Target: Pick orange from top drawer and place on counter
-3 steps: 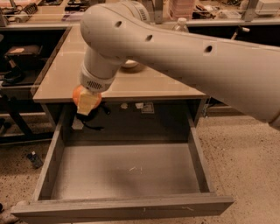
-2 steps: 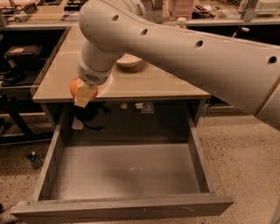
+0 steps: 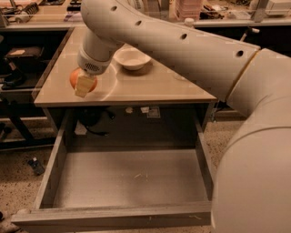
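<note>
The orange (image 3: 75, 78) is held in my gripper (image 3: 83, 84) above the front left part of the tan counter (image 3: 150, 86). One pale finger (image 3: 83, 85) crosses the front of the fruit, the other is hidden behind it. I cannot tell whether the orange touches the counter surface. The top drawer (image 3: 127, 182) stands pulled out below the counter, with a bare grey floor. My large white arm comes in from the lower right and covers much of the counter's right side.
A white bowl (image 3: 132, 58) sits on the counter behind and to the right of the gripper. A cluttered shelf (image 3: 27, 13) runs along the back. A dark rack (image 3: 13, 68) stands to the left. Speckled floor surrounds the drawer.
The gripper has carried the orange from just over the counter's front edge inward over the counter surface. The arm has moved inward and the white bowl has come further into view.
</note>
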You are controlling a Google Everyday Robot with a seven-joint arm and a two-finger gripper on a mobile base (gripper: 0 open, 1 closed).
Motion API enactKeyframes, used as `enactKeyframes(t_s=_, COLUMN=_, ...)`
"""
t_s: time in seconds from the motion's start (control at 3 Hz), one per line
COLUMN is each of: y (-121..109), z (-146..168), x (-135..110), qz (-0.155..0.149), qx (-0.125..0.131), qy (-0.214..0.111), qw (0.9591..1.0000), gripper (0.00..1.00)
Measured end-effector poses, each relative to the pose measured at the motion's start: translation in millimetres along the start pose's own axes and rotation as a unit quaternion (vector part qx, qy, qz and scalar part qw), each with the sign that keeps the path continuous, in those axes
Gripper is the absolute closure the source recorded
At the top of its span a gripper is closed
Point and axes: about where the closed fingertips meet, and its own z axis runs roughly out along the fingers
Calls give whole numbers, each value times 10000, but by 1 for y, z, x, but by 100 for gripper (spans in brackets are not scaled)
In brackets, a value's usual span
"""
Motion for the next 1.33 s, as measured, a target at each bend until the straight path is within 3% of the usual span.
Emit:
enactKeyframes(t_s=0.67, y=-45, z=33, x=-23, qz=-111, qx=-113, qy=-83, qw=9998, gripper=100)
enactKeyframes(t_s=1.33, y=-59, z=79, x=-43, qz=-71, qx=-408, qy=-342, qw=9986, gripper=100)
